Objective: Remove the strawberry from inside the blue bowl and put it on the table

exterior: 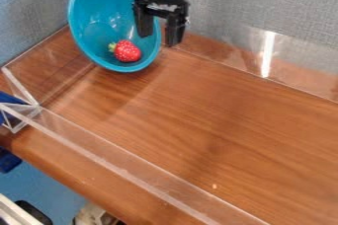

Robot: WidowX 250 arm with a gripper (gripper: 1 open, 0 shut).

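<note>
The blue bowl [101, 17] stands tipped on its side at the back left of the table [199, 120], its mouth facing the camera. Low inside it rests the small red strawberry [126, 52]. My black gripper [156, 38] hangs pointing down at the bowl's right rim, open, with nothing between its fingers. Its left finger overlaps the bowl's edge in this view; the strawberry lies to the lower left of the fingertips, apart from them.
Low clear acrylic walls [271, 51] edge the wooden tabletop. A grey fabric backdrop rises behind the bowl. A blue object [14, 106] pokes in at the left edge, outside the wall.
</note>
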